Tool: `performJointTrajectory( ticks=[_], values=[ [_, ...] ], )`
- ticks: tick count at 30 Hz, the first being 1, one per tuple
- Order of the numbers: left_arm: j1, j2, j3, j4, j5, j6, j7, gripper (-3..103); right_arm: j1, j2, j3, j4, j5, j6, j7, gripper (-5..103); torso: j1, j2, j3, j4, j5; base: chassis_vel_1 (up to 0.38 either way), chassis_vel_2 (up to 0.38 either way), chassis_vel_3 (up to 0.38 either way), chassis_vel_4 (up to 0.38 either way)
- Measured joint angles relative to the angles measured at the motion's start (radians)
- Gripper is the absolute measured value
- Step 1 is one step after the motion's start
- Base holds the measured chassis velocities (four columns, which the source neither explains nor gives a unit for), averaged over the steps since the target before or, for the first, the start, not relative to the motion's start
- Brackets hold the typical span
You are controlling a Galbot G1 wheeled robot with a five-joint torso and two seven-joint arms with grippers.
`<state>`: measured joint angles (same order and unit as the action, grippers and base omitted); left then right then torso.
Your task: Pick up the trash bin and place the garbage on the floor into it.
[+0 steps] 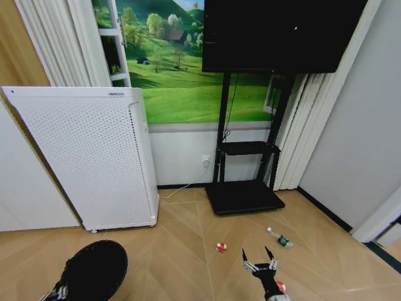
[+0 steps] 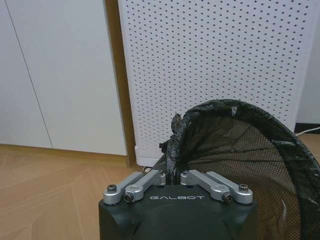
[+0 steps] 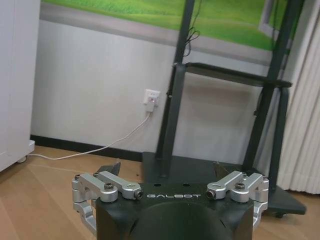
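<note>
The black trash bin (image 1: pixel 94 269) with its dark liner is at the lower left of the head view, held off to my left side. My left gripper (image 2: pixel 173 175) is shut on the bin's rim (image 2: pixel 176 131). The mesh wall of the bin (image 2: pixel 240 150) curves away beyond the rim. My right gripper (image 1: pixel 257 253) is open above the wooden floor with nothing between its fingers (image 3: pixel 109 168). A red-and-white piece of garbage (image 1: pixel 221 247) lies just left of it. A small clear bottle (image 1: pixel 279 239) lies to its far right. Another red piece (image 1: pixel 281 286) sits beside my right wrist.
A tall white perforated air purifier (image 1: pixel 88 157) stands against the wall on the left, close behind the bin. A black TV stand (image 1: pixel 244 194) with a flat base stands ahead, with a white cable (image 3: pixel 100 150) running to a wall socket. Open wooden floor lies between them.
</note>
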<state>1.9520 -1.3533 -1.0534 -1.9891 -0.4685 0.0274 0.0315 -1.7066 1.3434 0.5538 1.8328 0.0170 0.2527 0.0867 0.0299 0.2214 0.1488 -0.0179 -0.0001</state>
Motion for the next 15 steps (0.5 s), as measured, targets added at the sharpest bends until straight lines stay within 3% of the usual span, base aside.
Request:
performJointTrajectory(
  ticks=[3,5,9,11,12,15],
  values=[
    [0.003,-0.001,0.001,-0.011,-0.002,-0.004,0.000,7,0.046,-0.035,-0.016,-0.035,0.024,-0.021,-0.002,100,0.000,0.000,0.000,0.0001,0.0004,0.273,0.246,-0.271,-0.268],
    [0.009,-0.008,0.006,-0.027,-0.008,-0.008,-0.001,7,0.145,-0.106,-0.039,-0.126,0.032,-0.081,-0.015,100,0.000,0.000,0.000,-0.0003,-0.0002,0.247,0.242,-0.234,-0.220],
    [0.016,-0.013,0.007,-0.038,-0.009,-0.008,-0.002,7,0.217,-0.166,-0.068,-0.201,0.047,-0.095,-0.031,100,0.000,0.000,0.000,0.0003,0.0006,0.157,0.084,-0.156,-0.129],
    [0.026,-0.019,0.009,-0.056,-0.009,-0.009,-0.002,7,0.326,-0.247,-0.123,-0.313,0.071,-0.105,-0.045,100,0.000,0.000,0.000,0.0017,0.0004,0.017,0.015,0.031,-0.011],
    [0.029,-0.020,0.009,-0.063,-0.007,-0.010,-0.002,7,0.363,-0.268,-0.148,-0.353,0.084,-0.109,-0.051,100,0.000,0.000,0.000,0.0010,0.0007,-0.048,0.051,0.061,0.008],
    [0.033,-0.025,0.013,-0.075,-0.003,-0.011,-0.001,7,0.449,-0.284,-0.200,-0.434,0.110,-0.111,-0.068,100,0.000,0.000,0.000,0.0002,0.0005,-0.063,-0.006,0.090,0.018]
  ],
)
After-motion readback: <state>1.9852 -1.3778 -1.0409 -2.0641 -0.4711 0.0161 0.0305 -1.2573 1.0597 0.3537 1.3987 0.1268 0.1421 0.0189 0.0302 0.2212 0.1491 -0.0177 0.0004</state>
